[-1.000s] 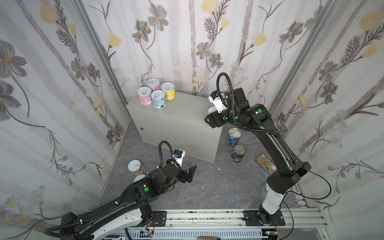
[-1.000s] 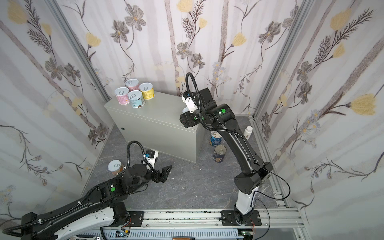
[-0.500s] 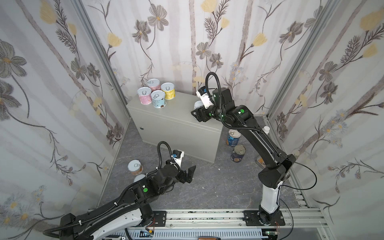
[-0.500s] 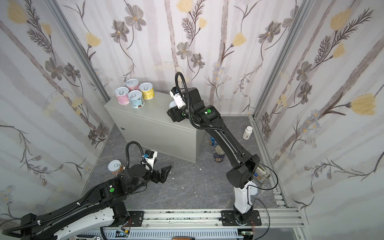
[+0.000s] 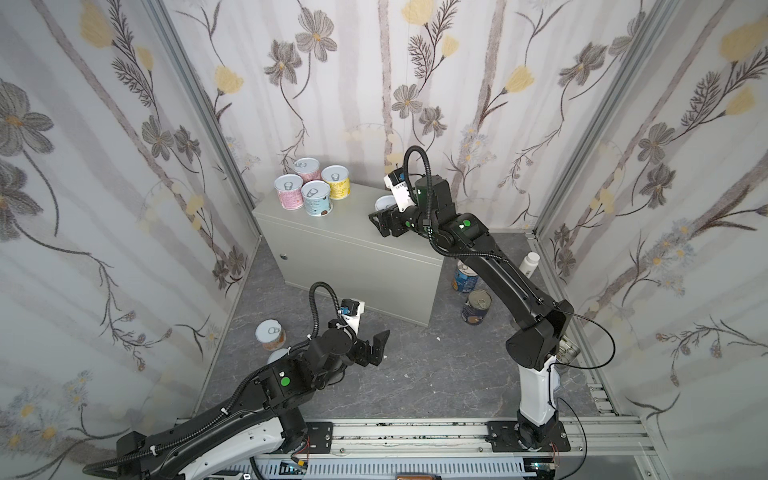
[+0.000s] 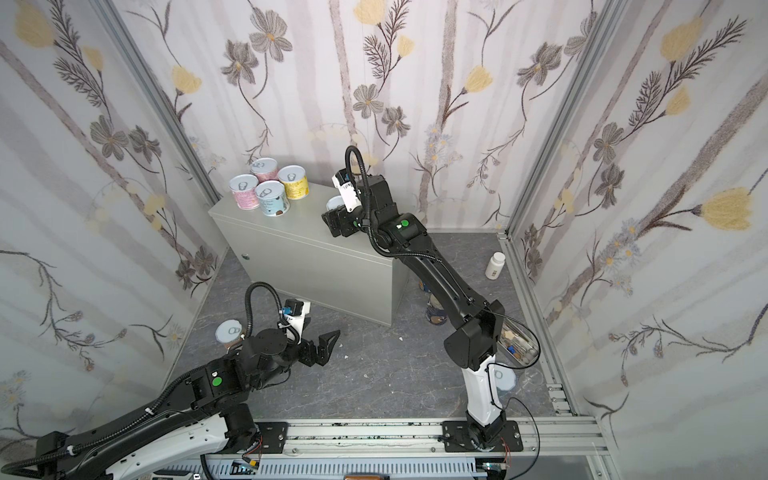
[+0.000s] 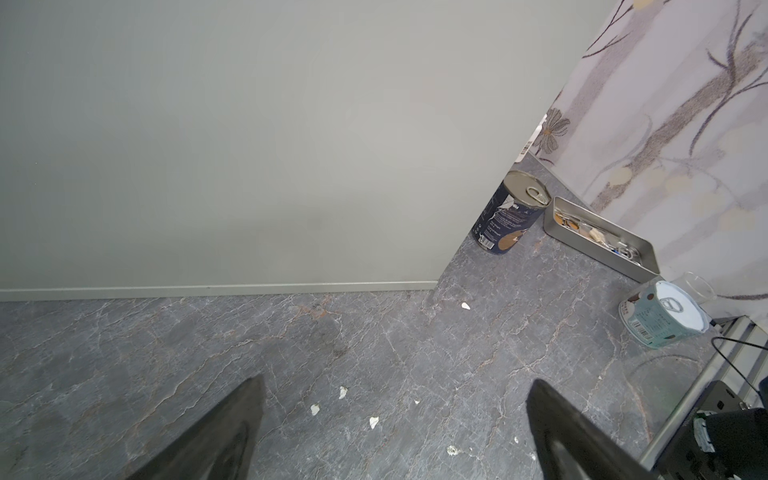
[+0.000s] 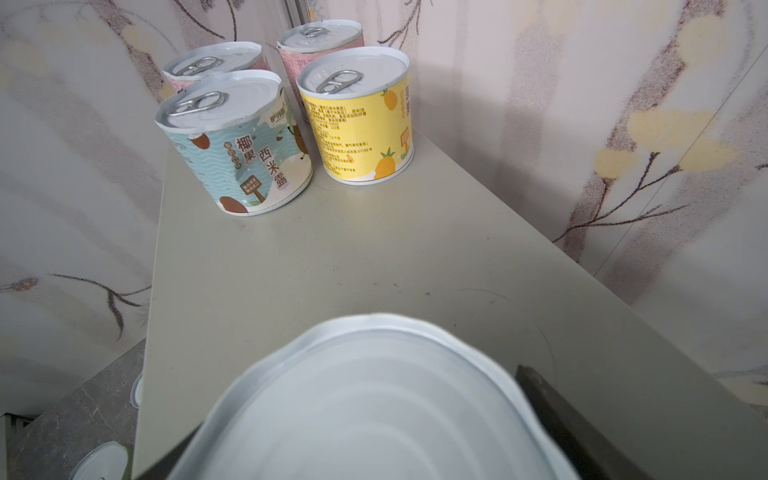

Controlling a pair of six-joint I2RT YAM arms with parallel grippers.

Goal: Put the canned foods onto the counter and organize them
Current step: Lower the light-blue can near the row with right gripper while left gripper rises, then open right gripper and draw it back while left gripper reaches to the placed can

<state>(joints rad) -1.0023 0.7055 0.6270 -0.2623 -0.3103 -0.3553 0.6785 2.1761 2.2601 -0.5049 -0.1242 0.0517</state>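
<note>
Four short cans stand upright in a tight cluster at the far left corner of the counter [image 5: 353,237]: the near pink can [image 5: 288,198], the far pink can [image 5: 306,169], the pale blue can [image 5: 316,204] and the yellow can [image 5: 336,189]. We see the right gripper [image 5: 382,211] over the counter's right part, well apart from that cluster, with a fifth can [image 8: 374,411] between its jaws. In the right wrist view that can's ridged white end fills the gap, but we cannot tell whether the fingers press on it or stand just off it. The left gripper [image 5: 379,347] hangs low over the dark floor [image 5: 428,374] near the counter's front, jaws spread wide with nothing between them. On the floor just right of the counter stand the tall blue can [image 5: 463,279] and the navy can [image 5: 476,306], with the white bottle [image 5: 528,264] farther right. Left of the left arm, a peach-labelled can [image 5: 270,334] stands on the floor.
</note>
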